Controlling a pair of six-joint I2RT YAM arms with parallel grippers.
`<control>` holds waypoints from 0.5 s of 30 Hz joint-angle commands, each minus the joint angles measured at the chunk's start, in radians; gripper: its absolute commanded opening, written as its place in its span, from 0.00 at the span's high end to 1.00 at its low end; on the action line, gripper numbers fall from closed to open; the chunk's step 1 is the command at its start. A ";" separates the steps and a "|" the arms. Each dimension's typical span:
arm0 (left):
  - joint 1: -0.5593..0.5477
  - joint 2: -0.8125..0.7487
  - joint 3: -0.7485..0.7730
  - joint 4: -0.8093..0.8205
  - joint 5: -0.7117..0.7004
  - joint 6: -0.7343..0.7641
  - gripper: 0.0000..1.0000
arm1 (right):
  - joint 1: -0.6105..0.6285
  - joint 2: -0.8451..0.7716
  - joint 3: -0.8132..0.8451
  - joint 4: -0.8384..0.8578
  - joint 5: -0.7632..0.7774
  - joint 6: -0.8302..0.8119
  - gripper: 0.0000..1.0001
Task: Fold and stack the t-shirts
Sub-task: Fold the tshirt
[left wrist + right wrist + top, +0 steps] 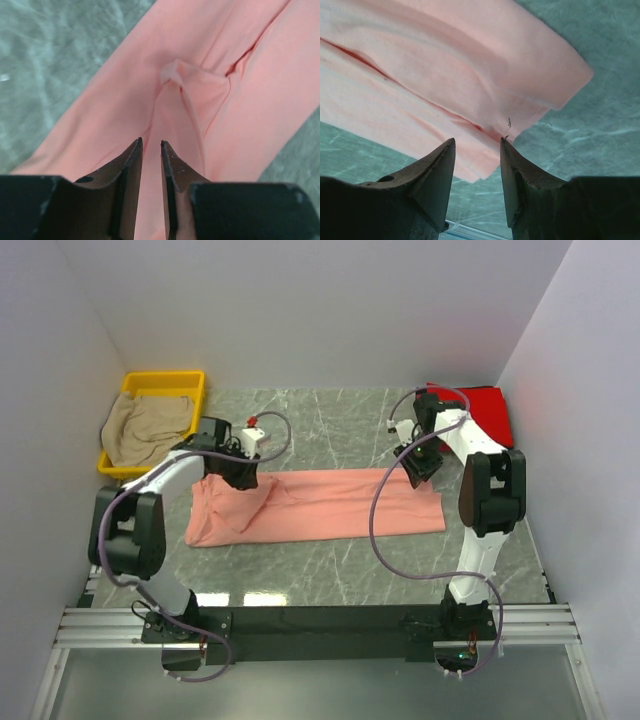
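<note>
On grey marbled desk [330, 425], salmon-pink soft cloth t-shirt [330, 505] lies as a strip, long axis left-right. Over its left part, left end effector [243, 477]: jaws nearly together, grip unclear. At its right end, right end effector [420, 470]: open. Bright red cloth t-shirt [488, 410] lies far right.

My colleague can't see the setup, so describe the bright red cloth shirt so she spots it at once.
On the grey marbled table, go to the far right corner by the white wall. The bright red cloth shirt lies there, behind the right arm. It alone is red: the salmon-pink shirt spans the middle, the beige shirt lies in the yellow plastic bin.
</note>
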 commanded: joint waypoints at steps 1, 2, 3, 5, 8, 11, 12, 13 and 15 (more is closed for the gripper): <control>-0.060 0.054 0.035 0.100 -0.052 -0.135 0.73 | 0.004 0.019 0.039 -0.020 -0.033 0.026 0.52; -0.076 0.075 0.034 0.117 -0.059 -0.145 0.73 | 0.007 0.022 0.039 -0.020 -0.035 0.028 0.52; -0.111 0.088 0.033 0.131 -0.071 -0.152 0.73 | 0.006 0.025 0.039 -0.020 -0.039 0.031 0.52; -0.142 0.123 0.041 0.158 -0.090 -0.172 0.73 | 0.006 0.028 0.036 -0.020 -0.045 0.037 0.52; -0.208 0.155 0.043 0.187 -0.153 -0.175 0.73 | 0.006 0.028 0.027 -0.015 -0.047 0.037 0.52; -0.255 0.178 0.027 0.197 -0.225 -0.169 0.70 | 0.007 0.031 0.025 -0.012 -0.047 0.039 0.52; -0.275 0.187 0.026 0.192 -0.252 -0.165 0.69 | 0.007 0.032 0.027 -0.014 -0.047 0.039 0.52; -0.281 0.196 0.024 0.181 -0.278 -0.154 0.66 | 0.009 0.032 0.030 -0.014 -0.048 0.039 0.53; -0.280 0.187 0.014 0.180 -0.294 -0.155 0.63 | 0.015 0.042 0.041 -0.017 -0.058 0.040 0.53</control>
